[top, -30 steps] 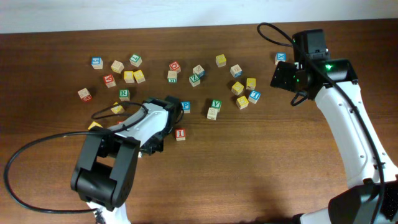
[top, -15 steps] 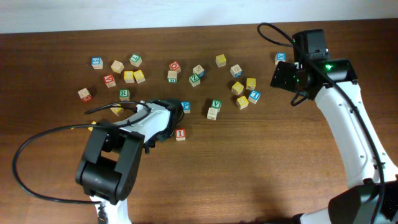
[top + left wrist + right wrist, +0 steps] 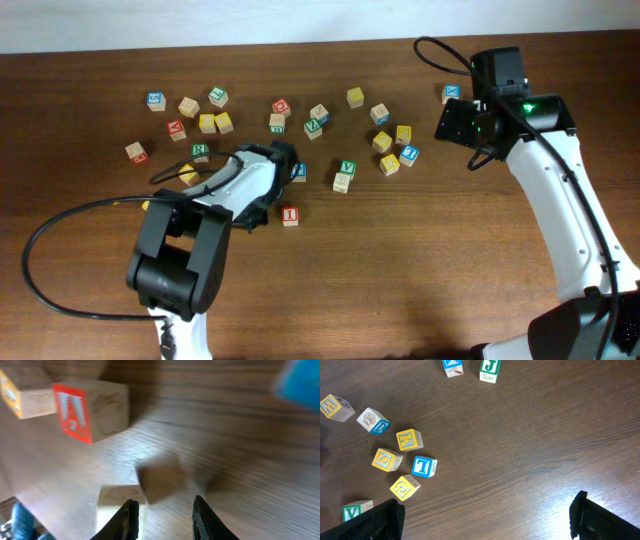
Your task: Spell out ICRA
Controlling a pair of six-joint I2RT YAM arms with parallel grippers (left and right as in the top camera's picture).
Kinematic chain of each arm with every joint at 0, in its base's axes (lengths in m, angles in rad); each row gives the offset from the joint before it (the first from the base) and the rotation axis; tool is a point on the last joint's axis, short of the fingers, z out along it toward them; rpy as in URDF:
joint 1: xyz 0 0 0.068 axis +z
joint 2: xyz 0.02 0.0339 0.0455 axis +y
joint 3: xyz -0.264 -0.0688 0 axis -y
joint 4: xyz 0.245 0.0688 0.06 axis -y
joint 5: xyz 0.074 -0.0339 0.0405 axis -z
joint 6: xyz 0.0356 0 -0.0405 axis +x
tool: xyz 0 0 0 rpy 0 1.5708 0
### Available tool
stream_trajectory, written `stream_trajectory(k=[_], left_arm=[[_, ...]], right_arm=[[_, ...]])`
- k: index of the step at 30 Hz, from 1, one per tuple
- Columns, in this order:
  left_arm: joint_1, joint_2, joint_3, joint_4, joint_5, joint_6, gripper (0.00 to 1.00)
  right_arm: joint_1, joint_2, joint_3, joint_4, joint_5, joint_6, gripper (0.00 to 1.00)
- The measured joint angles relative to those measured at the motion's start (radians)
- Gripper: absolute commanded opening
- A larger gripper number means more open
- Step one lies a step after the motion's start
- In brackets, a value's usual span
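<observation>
One A block (image 3: 90, 410) beyond left gripper (image 3: 165, 506)

We read a red A on the wooden block (image 3: 100, 407). In the right wrist view we logged the J block (image 3: 489, 371), K block (image 3: 409, 440), S block (image 3: 386, 459) and C block (image 3: 404, 487).

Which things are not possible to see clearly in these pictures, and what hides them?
1. Left wrist view: blurred blue block, cut by the top right edge; letter unreadable.
2. Left wrist view: pale wooden cube, partly behind the left fingers; no letter visible.
3. Overhead: blue-faced wooden cube, partly covered by the left arm.
</observation>
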Motion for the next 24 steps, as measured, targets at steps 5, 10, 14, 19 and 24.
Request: stream_trajectory(k=[5, 10, 14, 19, 24], left_arm=[[0.015, -0.006, 0.172, -0.096, 0.102, 0.000, 0.34], [0.126, -0.260, 0.204, -0.146, 0.235, -0.001, 0.57], [0.175, -0.307, 0.166, -0.226, 0.343, 0.117, 0.79], [0.174, -0.301, -0.119, -0.042, 0.412, 0.236, 0.81], [0.248, -0.301, -0.209, 0.132, 0.428, 0.329, 0.79]], right_arm=[[0.000, 0.000, 0.000, 0.001, 0.000, 0.000, 0.98], [0.000, 0.000, 0.000, 0.001, 0.000, 0.000, 0.98], [0.000, 0.000, 0.000, 0.000, 0.000, 0.000, 0.98], [0.000, 0.000, 0.000, 0.002, 0.000, 0.000, 0.98], [0.000, 0.000, 0.000, 0.000, 0.000, 0.000, 0.98]])
